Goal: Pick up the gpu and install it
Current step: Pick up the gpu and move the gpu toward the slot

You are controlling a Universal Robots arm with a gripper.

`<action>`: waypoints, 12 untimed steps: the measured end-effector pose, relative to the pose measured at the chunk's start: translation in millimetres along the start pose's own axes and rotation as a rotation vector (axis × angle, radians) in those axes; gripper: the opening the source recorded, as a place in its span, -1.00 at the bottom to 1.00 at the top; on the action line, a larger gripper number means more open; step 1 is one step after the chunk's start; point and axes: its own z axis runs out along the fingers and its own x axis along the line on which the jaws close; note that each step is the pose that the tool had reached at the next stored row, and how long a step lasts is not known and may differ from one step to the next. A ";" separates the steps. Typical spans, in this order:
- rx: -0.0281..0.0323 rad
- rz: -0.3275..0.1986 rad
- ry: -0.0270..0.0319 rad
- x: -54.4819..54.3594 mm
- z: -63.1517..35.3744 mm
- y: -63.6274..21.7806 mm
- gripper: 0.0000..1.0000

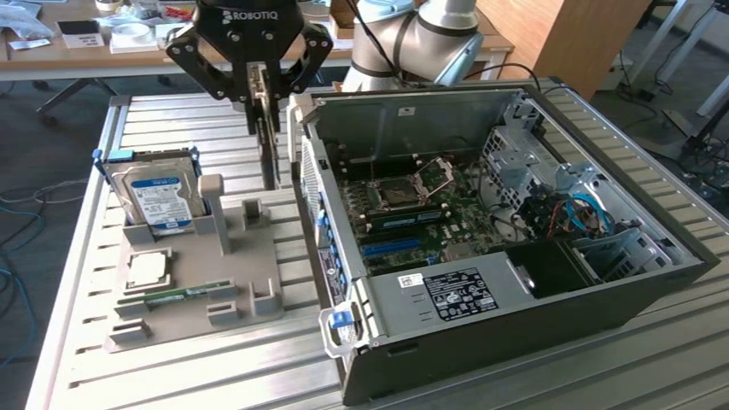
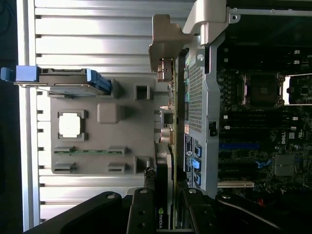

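the black claw (image 1: 265,94), upper left of the exterior view, clenches the thin flat gpu (image 1: 270,149) edge-on, beside the open metal case (image 1: 513,333), above the ribbed aluminium tabletop (image 1: 171,376).

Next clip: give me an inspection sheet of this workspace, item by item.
Surface: slatted metal table carrying a grey tray and an open PC case.
Job's things: gpu hangs edge-on above the tray, beside the case, not installed.
Clutter: hard drive, CPU and RAM stick sit in the tray.
Grippers: gripper shut on the gpu.
Cables: blue cables inside the case; floor cables at the exterior view's left.
Surroundings: desk with odds and ends behind the table.
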 end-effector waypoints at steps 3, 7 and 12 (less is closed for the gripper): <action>-0.0001 0.000 -0.0001 -5.4 0.2 0.8 -0.47; 0.0000 0.000 0.0000 -13.5 0.4 2.0 -0.47; -0.0001 0.000 -0.0001 -24.5 0.8 3.3 -0.47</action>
